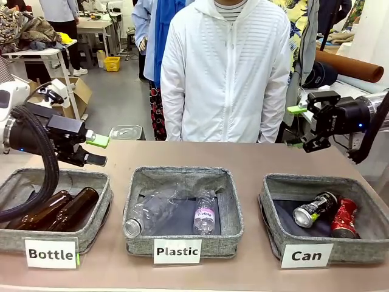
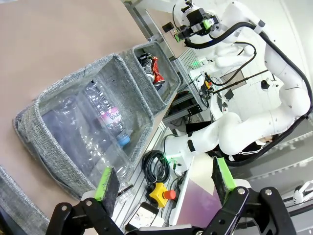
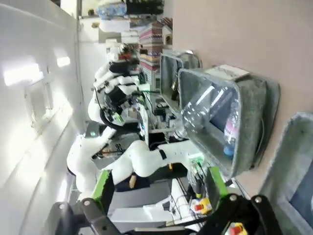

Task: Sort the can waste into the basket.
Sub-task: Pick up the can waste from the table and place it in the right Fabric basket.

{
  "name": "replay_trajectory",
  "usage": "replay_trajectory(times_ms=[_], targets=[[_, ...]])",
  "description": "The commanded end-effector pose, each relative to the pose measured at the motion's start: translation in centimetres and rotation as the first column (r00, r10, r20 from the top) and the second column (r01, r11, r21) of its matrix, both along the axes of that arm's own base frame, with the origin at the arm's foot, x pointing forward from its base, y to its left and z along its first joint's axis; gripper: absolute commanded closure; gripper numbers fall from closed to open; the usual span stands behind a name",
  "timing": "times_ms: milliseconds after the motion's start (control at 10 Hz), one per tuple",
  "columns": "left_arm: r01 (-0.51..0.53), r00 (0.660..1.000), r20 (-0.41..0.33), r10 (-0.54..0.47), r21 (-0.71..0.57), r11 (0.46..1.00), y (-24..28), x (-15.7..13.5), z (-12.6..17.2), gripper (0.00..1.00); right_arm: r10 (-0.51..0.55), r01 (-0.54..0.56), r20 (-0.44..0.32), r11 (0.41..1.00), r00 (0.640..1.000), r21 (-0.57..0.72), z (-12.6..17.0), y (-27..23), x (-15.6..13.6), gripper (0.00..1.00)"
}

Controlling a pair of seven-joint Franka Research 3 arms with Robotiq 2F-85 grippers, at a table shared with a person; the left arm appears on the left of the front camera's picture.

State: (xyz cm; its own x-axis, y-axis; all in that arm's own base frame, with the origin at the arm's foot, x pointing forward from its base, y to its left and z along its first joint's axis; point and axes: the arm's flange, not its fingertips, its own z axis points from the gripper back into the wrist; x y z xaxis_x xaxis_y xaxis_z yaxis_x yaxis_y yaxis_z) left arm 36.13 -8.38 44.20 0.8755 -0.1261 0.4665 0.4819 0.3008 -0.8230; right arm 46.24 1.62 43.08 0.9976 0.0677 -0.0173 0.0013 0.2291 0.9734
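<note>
Two crushed cans lie side by side on the dark floor of the grey felt basket labelled "Can": a black can with silver ends and a shiny red can. My right gripper hovers open and empty above that basket's far left corner. Open and empty too, my left gripper hangs over the far edge of the "Bottle" basket. The left wrist view has my open left gripper low in the picture, with the red can far off in the can basket. My right gripper stands open in its own view.
The "Plastic" basket in the middle holds clear bottles. Brown glass bottles lie in the "Bottle" basket at the left. A person in a white jacket stands at the table's far side. Bare tabletop runs behind the baskets.
</note>
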Motion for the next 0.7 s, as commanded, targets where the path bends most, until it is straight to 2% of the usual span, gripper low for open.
replay_trajectory(times_ms=[0,600], targets=[[0.011,1.0,0.006,-0.011,-0.004,1.0,0.1,-0.12,0.07,0.0,0.057,-0.056,0.021,0.998,0.998,-0.027,0.57,-0.74,0.2,0.0],[0.011,1.0,0.006,-0.011,-0.004,1.0,0.1,-0.12,0.07,0.0,0.057,-0.056,0.021,0.998,0.998,-0.027,0.57,-0.74,0.2,0.0]])
